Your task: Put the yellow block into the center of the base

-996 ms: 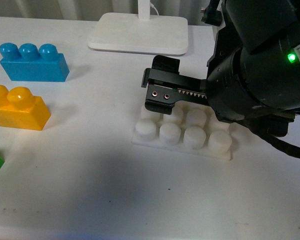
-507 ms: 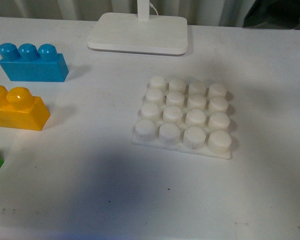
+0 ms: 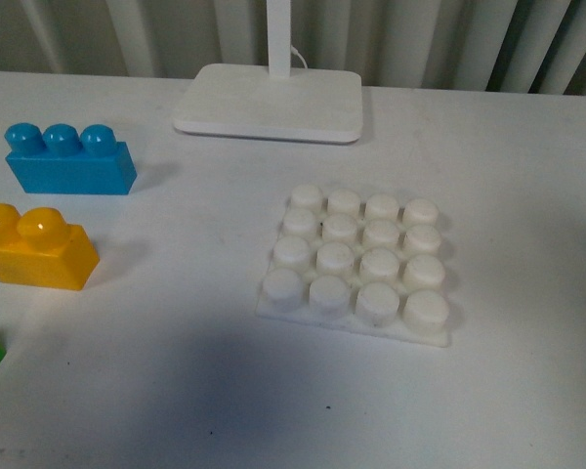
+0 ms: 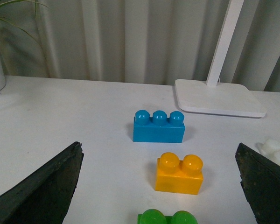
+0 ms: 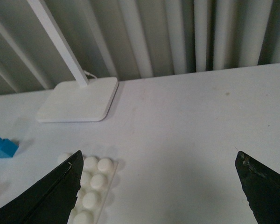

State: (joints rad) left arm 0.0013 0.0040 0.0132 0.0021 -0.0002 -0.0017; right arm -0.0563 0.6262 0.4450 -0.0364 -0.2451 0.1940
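Neither tool shows in the front view. The glossy yellow two-stud plastic block (image 3: 34, 249) sits upright on the white surface (image 3: 176, 391), well to the left of the flat white square base with its 4x4 round studs (image 3: 356, 264). The block stands studs up, probably laid out ready for picking. All the base's studs are bare, so its centre is free to take the block. A blue three-stud plastic brick (image 3: 68, 161) lies left of the base and further back. A smooth white lamp foot slab (image 3: 269, 103) lies behind the base.

In the left wrist view the left tool (image 4: 157, 143) is spread wide and holds nothing. The yellow block (image 4: 179, 174) lies ahead of it, in the gap between its dark fingers (image 4: 46, 186) and touching neither. This looks like the tool meant to fetch it, and the opening seems ample to straddle the block. A corner of the base (image 4: 276, 148) shows beside the far finger.

In the right wrist view the right tool (image 5: 158, 152) is also wide and empty. It hangs above the surface with the base (image 5: 86, 186) near one finger. Only a sliver of the yellow block is seen here.
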